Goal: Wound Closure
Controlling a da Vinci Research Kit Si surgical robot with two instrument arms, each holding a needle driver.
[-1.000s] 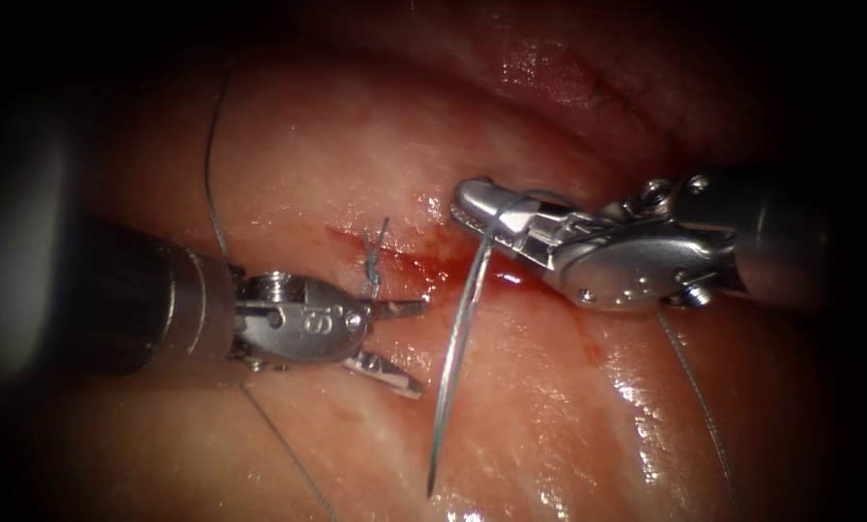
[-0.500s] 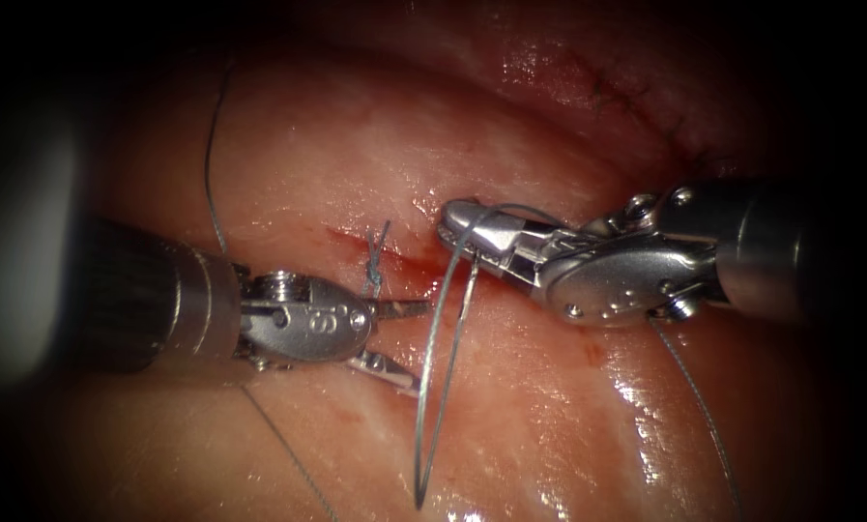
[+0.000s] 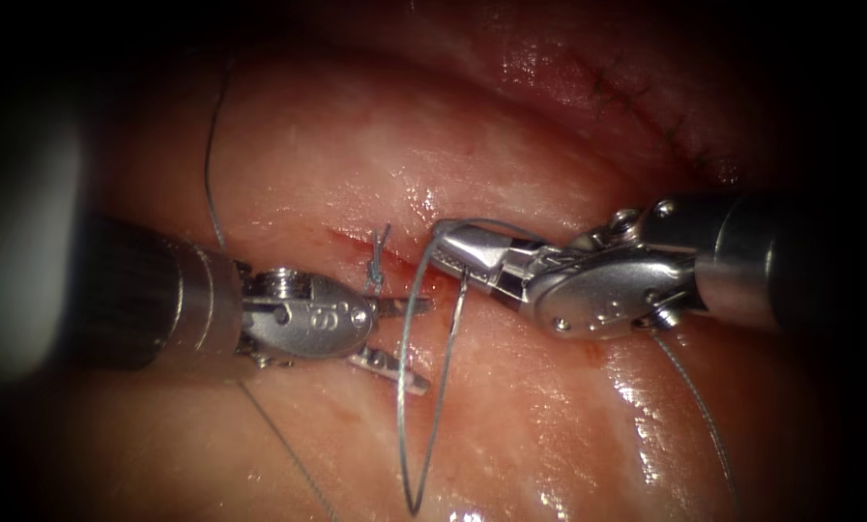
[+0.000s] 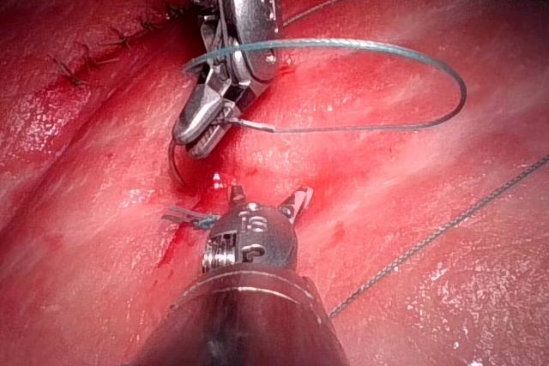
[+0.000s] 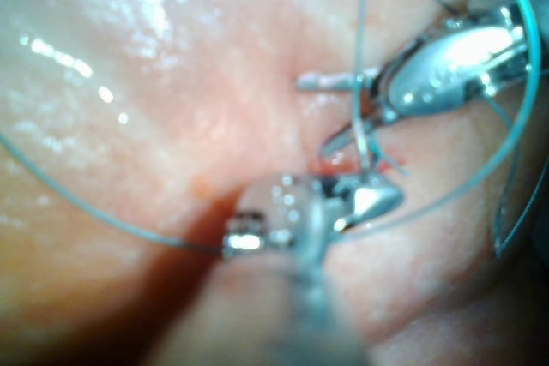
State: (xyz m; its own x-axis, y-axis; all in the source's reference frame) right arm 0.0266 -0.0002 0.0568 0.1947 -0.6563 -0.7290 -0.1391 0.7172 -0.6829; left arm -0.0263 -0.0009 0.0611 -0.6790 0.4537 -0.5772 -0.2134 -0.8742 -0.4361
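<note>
Right pincer (image 3: 449,242) gripping needle (image 3: 449,353) near its tail, clear of tissue (image 3: 356,145), left pincer (image 3: 416,343) open, empty.

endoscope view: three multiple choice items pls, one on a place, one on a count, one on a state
1. The needle is in:
A the left hand
B the right hand
C neither hand
2. Hands in view:
A one
B two
C three
3. The left hand is:
A open, empty
B shut on thread
C shut on tissue

B: the right hand is shut on the needle, which hangs over the tissue.
B: one hand comes in from each side.
A: the left hand gapes beside the cut thread ends.
</note>
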